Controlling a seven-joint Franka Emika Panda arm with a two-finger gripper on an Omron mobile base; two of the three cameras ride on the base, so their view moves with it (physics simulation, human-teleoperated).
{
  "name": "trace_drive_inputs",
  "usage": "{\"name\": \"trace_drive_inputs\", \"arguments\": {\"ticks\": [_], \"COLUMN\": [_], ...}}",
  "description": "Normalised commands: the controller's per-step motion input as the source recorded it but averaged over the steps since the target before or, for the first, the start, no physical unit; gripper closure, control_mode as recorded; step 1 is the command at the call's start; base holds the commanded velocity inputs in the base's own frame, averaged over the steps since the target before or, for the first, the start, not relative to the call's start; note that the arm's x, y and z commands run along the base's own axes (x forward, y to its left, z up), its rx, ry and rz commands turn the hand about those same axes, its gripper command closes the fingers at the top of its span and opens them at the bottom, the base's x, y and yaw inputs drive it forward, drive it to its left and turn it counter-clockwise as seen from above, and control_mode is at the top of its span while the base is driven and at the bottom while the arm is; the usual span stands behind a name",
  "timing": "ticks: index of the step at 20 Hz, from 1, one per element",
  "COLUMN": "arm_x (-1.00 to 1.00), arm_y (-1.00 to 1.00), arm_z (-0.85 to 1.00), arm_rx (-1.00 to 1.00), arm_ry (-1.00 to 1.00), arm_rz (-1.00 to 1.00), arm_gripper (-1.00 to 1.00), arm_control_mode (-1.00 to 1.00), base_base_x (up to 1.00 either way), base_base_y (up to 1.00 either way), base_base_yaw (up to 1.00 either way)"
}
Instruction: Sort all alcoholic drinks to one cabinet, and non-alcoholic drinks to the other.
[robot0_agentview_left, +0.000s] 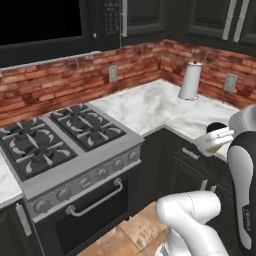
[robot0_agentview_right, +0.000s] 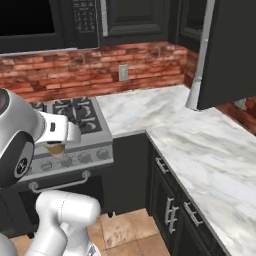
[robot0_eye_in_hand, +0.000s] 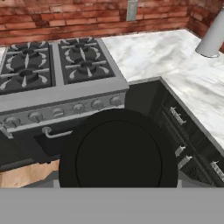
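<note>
Carrying a coffee cup (robot0_eye_in_hand: 118, 151) toward a cabinet was judged the step in hand, and doing it well called for keeping the cup upright, clearing the counter (robot0_agentview_left: 150, 107) edge and the open cabinet door (robot0_agentview_right: 227, 50) before placing it. In the hand view the cup's dark lid sat just in front of the camera, between the jaws. The gripper (robot0_agentview_left: 214, 140) was clamped on the cup, whose tan side showed under the hand in both base views. The arm was folded close to the base, the hand held level above the floor in front of the stove (robot0_agentview_left: 65, 145) and lower cabinets. A paper towel roll (robot0_agentview_left: 190, 80) stood on the counter's far corner. No bottles could be seen.
</note>
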Motion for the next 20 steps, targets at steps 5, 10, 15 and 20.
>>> {"name": "trace_drive_inputs", "arguments": {"ticks": [5,10,15,20], "arm_x": [0.0,0.0,0.0,0.0], "arm_y": [0.0,0.0,0.0,0.0], "arm_z": [0.0,0.0,0.0,0.0], "arm_rx": [0.0,0.0,0.0,0.0], "arm_ry": [0.0,0.0,0.0,0.0], "arm_rz": [0.0,0.0,0.0,0.0], "arm_gripper": [1.0,1.0,1.0,1.0], "arm_control_mode": [1.0,1.0,1.0,1.0], "base_base_x": [0.02,0.04,0.04,0.02], "base_base_y": [0.53,0.53,0.5,0.41], "base_base_yaw": [0.31,0.3,0.28,0.22]}}
